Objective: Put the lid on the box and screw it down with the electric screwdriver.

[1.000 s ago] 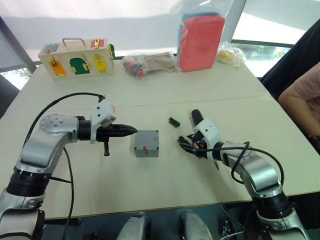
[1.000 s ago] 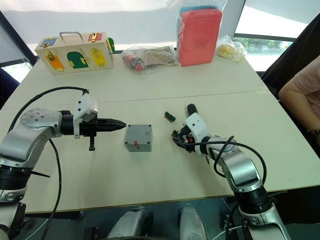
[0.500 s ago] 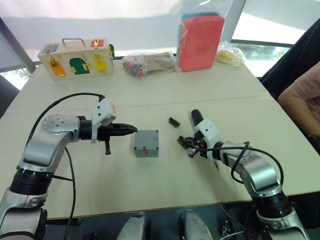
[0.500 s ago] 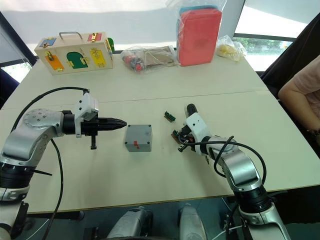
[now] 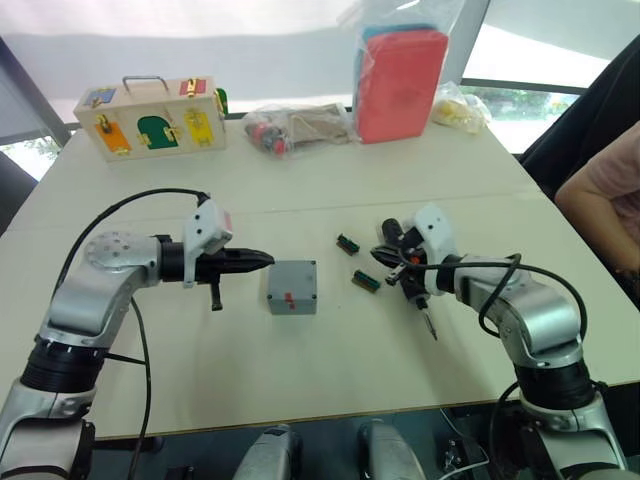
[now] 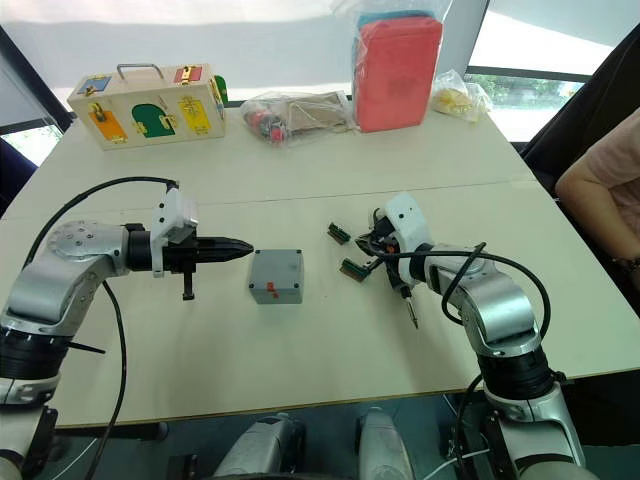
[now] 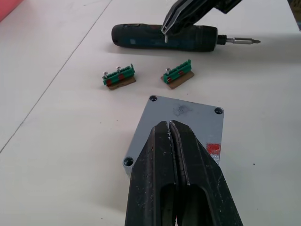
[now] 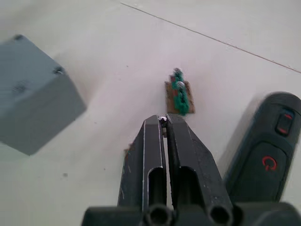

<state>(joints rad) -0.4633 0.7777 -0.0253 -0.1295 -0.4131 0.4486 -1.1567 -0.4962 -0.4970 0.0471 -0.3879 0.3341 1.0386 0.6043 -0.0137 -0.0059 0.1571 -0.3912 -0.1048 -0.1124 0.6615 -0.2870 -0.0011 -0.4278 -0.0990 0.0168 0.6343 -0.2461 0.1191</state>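
Box (image 5: 293,287) sitting mid-table (image 5: 300,380), lid on. Left hand (image 5: 262,260) pinched shut, empty, just left of box. Right hand (image 8: 163,123) shut too, holding a small screw, over screwdriver (image 7: 164,36) lying right of box.

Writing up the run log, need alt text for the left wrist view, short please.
The left gripper, its two black fingers shut, points over a grey box with the lid on, empty screw holes at its corners and a red mark on one side. Beyond the box lie two small green terminal blocks and a black electric screwdriver on the pale table, with the right gripper hanging over the screwdriver.
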